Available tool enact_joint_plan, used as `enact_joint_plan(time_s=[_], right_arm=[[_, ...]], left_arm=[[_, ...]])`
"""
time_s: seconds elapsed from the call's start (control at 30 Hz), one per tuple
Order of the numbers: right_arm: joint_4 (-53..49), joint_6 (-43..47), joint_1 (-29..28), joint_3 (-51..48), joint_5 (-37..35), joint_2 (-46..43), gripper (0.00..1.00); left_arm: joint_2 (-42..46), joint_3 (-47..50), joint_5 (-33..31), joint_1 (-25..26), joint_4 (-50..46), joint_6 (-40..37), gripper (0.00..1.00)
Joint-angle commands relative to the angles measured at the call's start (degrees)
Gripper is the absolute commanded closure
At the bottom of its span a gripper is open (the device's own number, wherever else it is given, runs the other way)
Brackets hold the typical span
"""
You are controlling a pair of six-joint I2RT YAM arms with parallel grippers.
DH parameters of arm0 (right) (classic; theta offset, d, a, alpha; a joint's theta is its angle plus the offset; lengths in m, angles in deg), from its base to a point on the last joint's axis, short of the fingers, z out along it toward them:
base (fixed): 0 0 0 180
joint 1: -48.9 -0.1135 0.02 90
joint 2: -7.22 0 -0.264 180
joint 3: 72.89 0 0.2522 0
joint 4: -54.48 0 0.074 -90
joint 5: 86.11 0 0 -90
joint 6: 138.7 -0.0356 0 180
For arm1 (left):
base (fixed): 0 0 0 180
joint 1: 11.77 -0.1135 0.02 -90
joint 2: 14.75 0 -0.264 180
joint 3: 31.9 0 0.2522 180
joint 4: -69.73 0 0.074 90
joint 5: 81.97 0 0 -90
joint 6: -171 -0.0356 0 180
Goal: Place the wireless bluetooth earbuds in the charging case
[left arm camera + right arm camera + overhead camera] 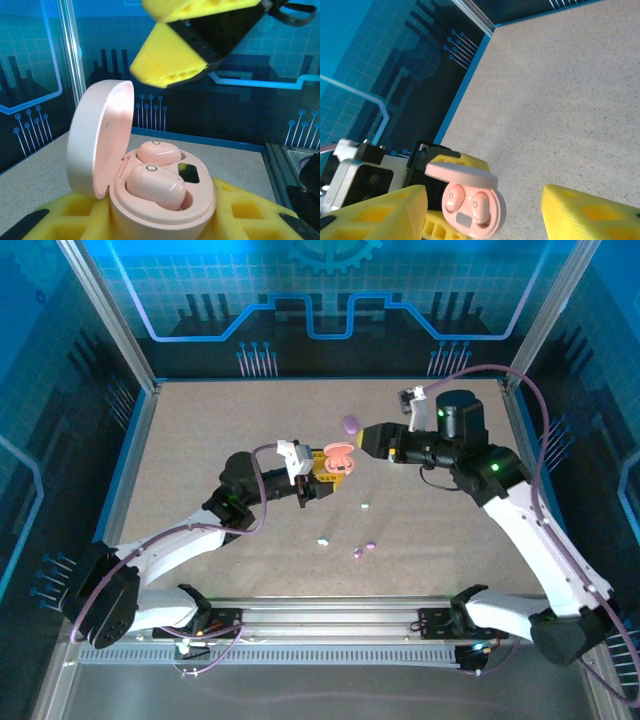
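Left end effector (322, 472) pinches pink case (165, 200); right end effector (366, 440) parted.

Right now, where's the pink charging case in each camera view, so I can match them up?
Top external: pink charging case mid-table, lid open.
Left wrist: case lower centre, close up.
Right wrist: case at bottom edge, left of centre.
Shared landmark: the left gripper, yellow pads clamping the case.

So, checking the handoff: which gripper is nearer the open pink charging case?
Left. The left gripper grips the pink charging case by its base; the right gripper hovers open close by, not touching it.
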Motion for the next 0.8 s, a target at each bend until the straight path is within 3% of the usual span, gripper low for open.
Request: enact_joint_plan(time_s=[0.0,0.4,0.77], right_arm=[[-0.6,-2.5,0.0,3.9,2.6,3.2,0.35],[-8.0,-2.5,-1.4,10.1,4.3,12.3,0.34],[-8.0,-0.2,-1.6,5.9,8.1,9.6,0.37]], left_arm=[[1.3,-1.4,2.0,0.6,0.9,-1.1,0.72],[1.6,-2.4,1.3,1.2,-0.2,-2.0,0.72],[1.6,-2.3,0.0,1.3,0.2,-2.4,0.72]])
